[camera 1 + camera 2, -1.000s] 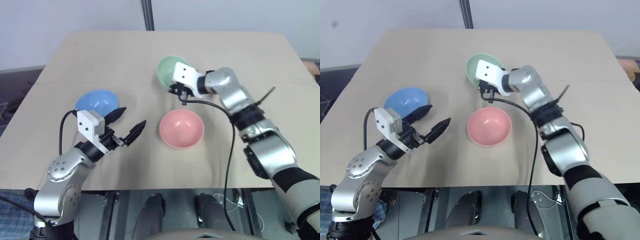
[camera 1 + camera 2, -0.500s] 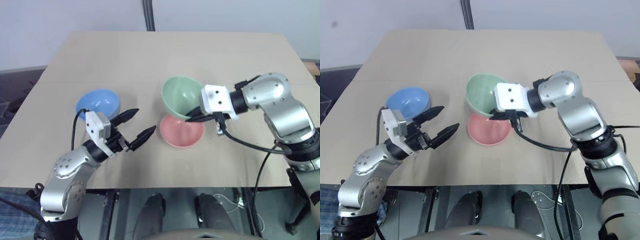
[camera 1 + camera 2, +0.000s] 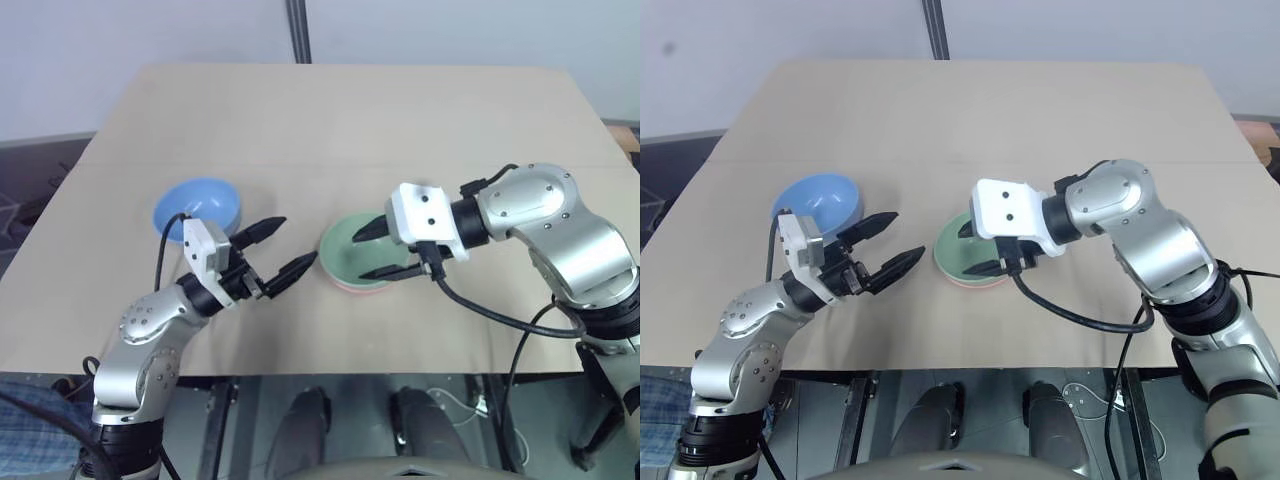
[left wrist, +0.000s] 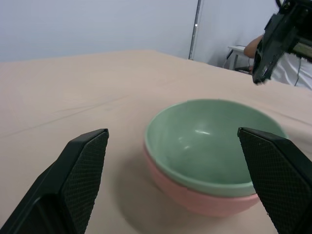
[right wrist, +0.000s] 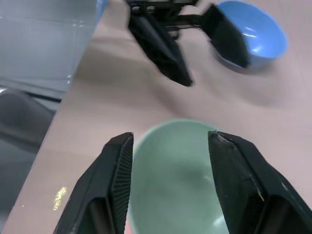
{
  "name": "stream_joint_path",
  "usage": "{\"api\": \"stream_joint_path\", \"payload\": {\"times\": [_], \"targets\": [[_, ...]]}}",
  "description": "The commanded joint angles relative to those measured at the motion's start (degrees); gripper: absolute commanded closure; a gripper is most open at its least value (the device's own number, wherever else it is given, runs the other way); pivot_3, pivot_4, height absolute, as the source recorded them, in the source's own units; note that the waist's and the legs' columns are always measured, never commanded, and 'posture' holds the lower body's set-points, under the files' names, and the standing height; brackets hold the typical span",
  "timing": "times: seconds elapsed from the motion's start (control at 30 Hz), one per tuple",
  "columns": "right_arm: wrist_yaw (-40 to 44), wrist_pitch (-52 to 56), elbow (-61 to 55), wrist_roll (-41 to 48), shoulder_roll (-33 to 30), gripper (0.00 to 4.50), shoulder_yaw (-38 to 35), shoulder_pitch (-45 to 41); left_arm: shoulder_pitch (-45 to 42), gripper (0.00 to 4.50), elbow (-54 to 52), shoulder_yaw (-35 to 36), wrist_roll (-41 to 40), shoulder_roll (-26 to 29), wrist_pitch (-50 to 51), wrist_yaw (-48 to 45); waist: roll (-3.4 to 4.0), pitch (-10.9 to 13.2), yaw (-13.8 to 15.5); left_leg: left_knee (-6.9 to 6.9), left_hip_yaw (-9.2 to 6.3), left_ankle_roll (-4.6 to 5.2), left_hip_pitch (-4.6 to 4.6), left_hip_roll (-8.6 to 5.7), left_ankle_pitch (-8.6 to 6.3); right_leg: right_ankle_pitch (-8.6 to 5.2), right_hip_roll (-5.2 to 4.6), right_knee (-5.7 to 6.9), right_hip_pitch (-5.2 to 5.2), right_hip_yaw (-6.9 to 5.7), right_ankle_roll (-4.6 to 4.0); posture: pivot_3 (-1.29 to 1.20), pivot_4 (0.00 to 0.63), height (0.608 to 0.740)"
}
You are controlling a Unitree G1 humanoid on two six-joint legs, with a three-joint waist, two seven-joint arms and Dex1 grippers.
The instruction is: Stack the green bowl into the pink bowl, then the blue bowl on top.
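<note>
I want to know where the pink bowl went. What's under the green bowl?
The green bowl sits nested inside the pink bowl. A strip of the pink bowl's side peeks out below the green rim; its inside is covered.

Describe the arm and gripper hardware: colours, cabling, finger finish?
Both arms have silver-grey metallic shells with dark joints. Each ends in a white boxy wrist block carrying two black tapered fingers with cross-hatched inner pads. A black cable loops off each wrist. Left gripper, right gripper.

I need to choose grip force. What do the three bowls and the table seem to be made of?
Green bowl, pink bowl and blue bowl: smooth, glossy, with soft highlights; plastic or glazed ceramic, cannot tell. Table: pale matte wood-look board with faint grain.
</note>
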Motion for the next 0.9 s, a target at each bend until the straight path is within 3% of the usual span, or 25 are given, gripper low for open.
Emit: {"api": "stream_joint_path", "payload": {"times": [0.03, 0.23, 0.47, 0.67, 0.9], "targets": [[-1.92, 2.26, 2.25, 4.91, -1.95, 1.87, -9.33, 2.14, -0.58, 0.0, -1.14, 0.78, 0.86, 0.43, -0.93, 1.5, -0.02, -0.01, 0.22, 0.01, -0.01, 0.0, -0.01, 0.0, 0.0, 0.0, 0.0, 0.0, 0.01, -0.01, 0.0, 0.0, 0.15, 0.74], [-1.85, 1.96, 8.06, 11.3, -6.41, 1.87, -20.46, 9.18, -1.89, 0.0, -2.59, 2.18, 3.06, 2.32, 4.06, 8.32, -0.02, -0.01, 0.26, 0.04, -0.02, 0.01, 0.0, -0.02, -0.01, 0.0, -0.01, 0.0, 0.05, -0.02, 0.0, 0.0, 0.15, 0.74], [-0.93, -7.84, 12.0, 18.15, -5.76, 1.87, -32.55, 20.2, -3.83, 0.0, -2.35, 3.0, 7.32, 6.1, 6.24, 12.82, -0.03, 0.0, 0.12, 0.05, 0.03, 0.01, 0.02, -0.01, -0.01, 0.0, 0.01, 0.01, 0.08, 0.02, 0.0, 0.0, 0.15, 0.74], [0.11, -12.14, 12.99, 21.08, -6.96, 1.87, -35.79, 25.98, -5.31, 0.0, 1.09, 3.43, 10.87, 10.63, 9.11, 13.51, -0.02, 0.0, 0.0, 0.06, 0.06, 0.01, 0.06, 0.0, -0.01, 0.0, 0.03, 0.05, 0.09, 0.04, 0.01, 0.0, 0.15, 0.74], [-1.81, -14.17, 13.88, 21.42, -7.5, 1.87, -34.96, 26.64, -6.58, 0.0, 5.65, 3.05, 16.26, 12.92, 11.86, 16.41, -0.02, 0.0, -0.01, 0.12, 0.05, 0.01, 0.07, 0.01, -0.01, -0.01, 0.06, 0.12, 0.09, 0.04, 0.01, 0.0, 0.15, 0.74]]}}
